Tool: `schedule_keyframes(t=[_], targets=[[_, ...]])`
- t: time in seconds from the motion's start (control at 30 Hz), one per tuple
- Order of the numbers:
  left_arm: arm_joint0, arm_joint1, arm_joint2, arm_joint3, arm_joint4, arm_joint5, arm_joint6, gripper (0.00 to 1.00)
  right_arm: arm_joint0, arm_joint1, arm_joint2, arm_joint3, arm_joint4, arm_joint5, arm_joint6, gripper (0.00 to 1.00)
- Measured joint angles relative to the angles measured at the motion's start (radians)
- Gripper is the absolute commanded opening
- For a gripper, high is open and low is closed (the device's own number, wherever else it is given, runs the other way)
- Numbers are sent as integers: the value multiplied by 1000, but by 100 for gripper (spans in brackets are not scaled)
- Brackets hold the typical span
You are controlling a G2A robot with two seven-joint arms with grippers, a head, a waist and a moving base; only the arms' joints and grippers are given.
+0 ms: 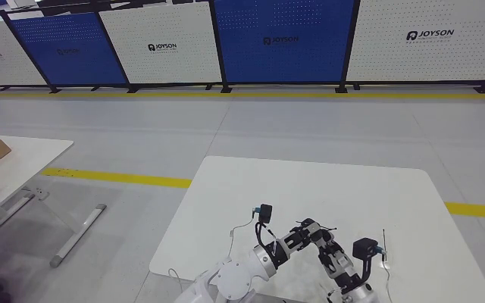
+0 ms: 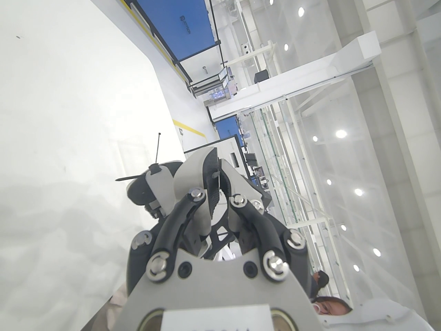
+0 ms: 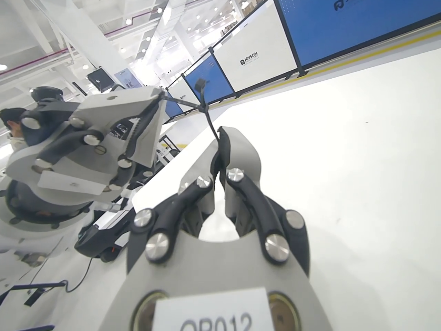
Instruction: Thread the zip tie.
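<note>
A thin black zip tie (image 3: 206, 116) hangs in the air between my two grippers, above the white table (image 1: 318, 182) near its front edge. My right gripper (image 3: 221, 136) is shut on one end of it. The strap rises from those fingers to a crossing point. One short piece with a small block on it sticks up from there. Another strand runs to my left gripper (image 3: 160, 96), which is shut on it. In the left wrist view my left gripper (image 2: 217, 168) is shut, and the right gripper (image 2: 154, 171) sits just beyond it with zip tie (image 2: 158, 146) ends poking out. In the top view both grippers meet, left gripper (image 1: 308, 228) beside right gripper (image 1: 324, 238).
A thin black strip (image 1: 383, 241) shows by the right arm's wrist. Bare table spreads beyond the grippers. Blue and white panels (image 1: 280, 38) fence the floor at the back, and a second table (image 1: 26, 163) stands off to the left.
</note>
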Motion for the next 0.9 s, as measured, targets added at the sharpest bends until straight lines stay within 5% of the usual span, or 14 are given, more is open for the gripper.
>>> schedule_keyframes(t=[0.17, 0.57, 0.9], targets=[[6, 0, 4, -3, 3, -10, 8, 0, 9, -2, -7, 14, -7, 8, 4, 0], [78, 8, 23, -26, 59, -87, 38, 0, 23, -6, -20, 40, -35, 25, -3, 0], [94, 11, 26, -37, 74, -97, 55, 0, 24, -7, -22, 47, -46, 25, -4, 0]])
